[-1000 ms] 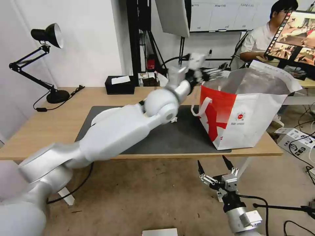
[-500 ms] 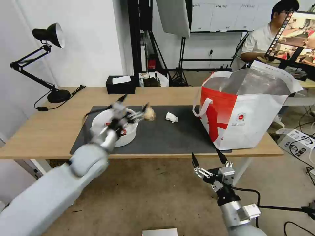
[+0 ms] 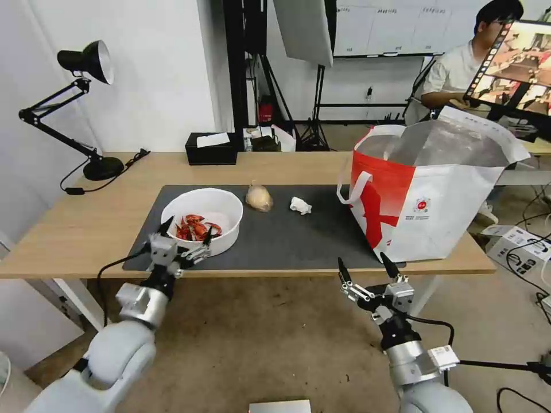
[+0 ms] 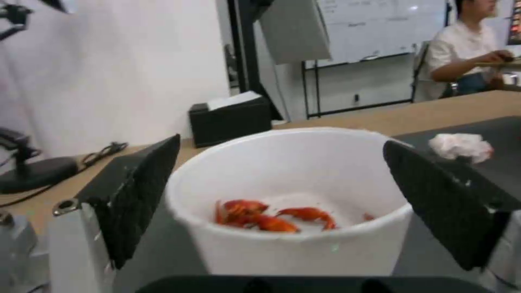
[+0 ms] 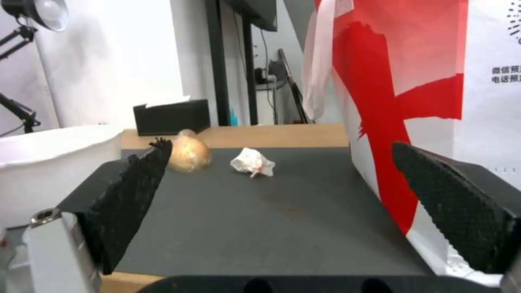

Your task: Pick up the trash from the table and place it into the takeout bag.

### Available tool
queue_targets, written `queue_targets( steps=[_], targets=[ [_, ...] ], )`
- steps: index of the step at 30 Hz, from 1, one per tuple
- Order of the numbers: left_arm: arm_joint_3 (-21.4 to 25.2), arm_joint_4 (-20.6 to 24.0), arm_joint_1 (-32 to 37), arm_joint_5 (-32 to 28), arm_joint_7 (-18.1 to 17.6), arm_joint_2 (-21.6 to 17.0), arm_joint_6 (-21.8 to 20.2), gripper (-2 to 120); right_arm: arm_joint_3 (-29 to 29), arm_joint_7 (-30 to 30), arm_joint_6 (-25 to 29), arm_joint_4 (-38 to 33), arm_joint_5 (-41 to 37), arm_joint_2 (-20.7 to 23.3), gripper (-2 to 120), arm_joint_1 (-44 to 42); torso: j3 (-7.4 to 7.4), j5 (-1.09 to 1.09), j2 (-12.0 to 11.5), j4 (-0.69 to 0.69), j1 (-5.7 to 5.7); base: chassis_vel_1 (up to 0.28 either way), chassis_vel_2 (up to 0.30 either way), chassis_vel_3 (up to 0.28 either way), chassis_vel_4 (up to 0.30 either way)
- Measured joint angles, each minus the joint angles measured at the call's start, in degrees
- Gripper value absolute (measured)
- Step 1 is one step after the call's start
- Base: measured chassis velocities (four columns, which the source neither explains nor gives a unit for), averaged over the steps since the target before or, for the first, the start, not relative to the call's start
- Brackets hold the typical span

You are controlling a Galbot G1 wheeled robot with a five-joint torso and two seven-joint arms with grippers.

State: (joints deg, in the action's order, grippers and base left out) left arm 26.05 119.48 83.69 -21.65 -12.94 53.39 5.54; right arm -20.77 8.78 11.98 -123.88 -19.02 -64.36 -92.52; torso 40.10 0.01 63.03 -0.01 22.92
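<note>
We find the left tool spread at the bowl's near rim, ready to grasp; the right tool is spread at the table's front edge.

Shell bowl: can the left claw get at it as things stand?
Probably yes. The left claw is open at the table's near edge, facing the white bowl of red shells; its fingers stand narrower than the bowl, with nothing between.

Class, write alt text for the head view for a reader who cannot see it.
A white bowl of red shells, a knotted bag and a crumpled tissue lie on a grey mat beside a takeout bag; the left gripper and right gripper wait open at the table's front edge.
</note>
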Motion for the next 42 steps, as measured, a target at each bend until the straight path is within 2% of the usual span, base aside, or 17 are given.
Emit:
queue_targets(
  steps=[3,4,7,8,12,20,40,42],
  targets=[
    [3.7,0.62,6.02,3.06,0.89,3.73,0.95,100,0.0,-0.05,-0.11,0.68,-0.73,0.62,100,0.59,0.0,0.0,0.0,0.01,-0.01,0.0,0.0,0.0,0.0],
    [3.7,0.62,6.02,3.06,0.89,3.73,0.95,100,0.0,-0.05,-0.11,0.68,-0.73,0.62,100,0.59,0.0,0.0,0.0,0.01,-0.01,0.0,0.0,0.0,0.0],
    [5.31,0.42,10.94,6.23,1.66,8.06,3.39,100,0.12,-0.27,-0.79,1.28,-0.9,1.38,100,0.7,0.0,-0.01,0.0,0.02,-0.01,0.0,0.0,0.0,0.0],
    [5.31,0.42,10.94,6.23,1.66,8.06,3.39,100,0.12,-0.27,-0.79,1.28,-0.9,1.38,100,0.7,0.0,-0.01,0.0,0.02,-0.01,0.0,0.0,0.0,0.0],
    [6.37,-0.94,14.45,8.83,3.21,11.37,5.87,100,-0.08,-2.18,0.15,5.0,2.17,2.05,100,0.17,0.0,0.0,0.0,0.02,-0.01,0.0,0.0,0.0,0.0],
    [7.49,-1.07,16.32,9.32,4.29,12.13,7.18,100,-0.4,-3.91,1.55,6.91,3.72,1.89,100,-2.19,0.0,-0.01,0.0,0.0,-0.01,0.0,0.0,0.0,0.0],
    [7.51,-1.28,17.89,9.59,5.51,12.61,8.88,100,0.19,-3.98,1.66,6.62,3.93,1.67,100,-2.27,0.0,-0.01,0.0,0.01,0.0,0.0,0.0,0.0,0.0],
    [7.47,-1.3,17.6,9.59,5.52,12.52,8.91,100,1.12,-3.96,1.26,5.03,3.99,2.28,100,-1.56,0.0,-0.01,0.0,0.0,0.0,0.0,0.0,0.0,0.0]
  ],
)
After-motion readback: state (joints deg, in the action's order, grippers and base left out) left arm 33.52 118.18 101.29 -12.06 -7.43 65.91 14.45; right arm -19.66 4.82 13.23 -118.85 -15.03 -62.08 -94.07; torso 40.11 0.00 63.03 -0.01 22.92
